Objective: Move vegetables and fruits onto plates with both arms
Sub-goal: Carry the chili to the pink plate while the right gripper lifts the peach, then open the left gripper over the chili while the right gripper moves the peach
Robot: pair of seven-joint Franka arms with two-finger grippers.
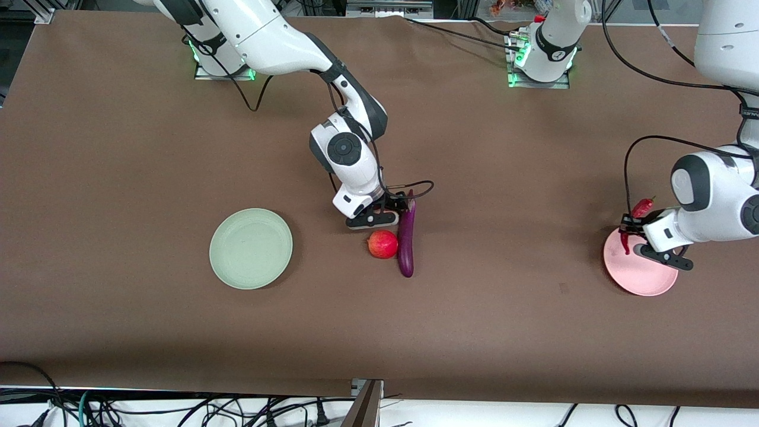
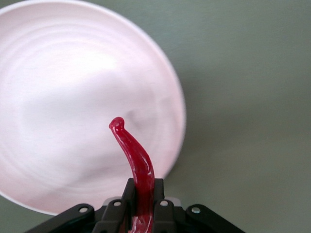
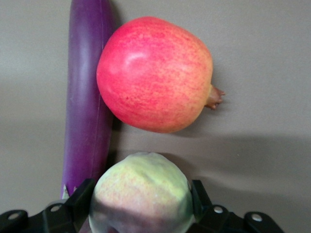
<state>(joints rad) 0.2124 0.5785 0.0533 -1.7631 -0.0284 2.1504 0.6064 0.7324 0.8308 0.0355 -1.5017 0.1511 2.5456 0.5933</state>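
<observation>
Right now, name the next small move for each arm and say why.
Probably: left gripper, holding the chili over the pink plate, lowers and releases. Right gripper, its fingers either side of the peach beside the eggplant, finishes closing.

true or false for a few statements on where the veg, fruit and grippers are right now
1. The left gripper is shut on the chili pepper above the pink plate. True.
2. The green plate has the eggplant on it. False: the plate holds nothing; the eggplant lies on the table.
3. The peach sits between the fingers of the right gripper. True.
4. The pomegranate lies far from the eggplant, toward the left arm's end of the table. False: it lies right beside the eggplant.
5. The chili pepper already lies flat on the pink plate. False: it is held above it.
</observation>
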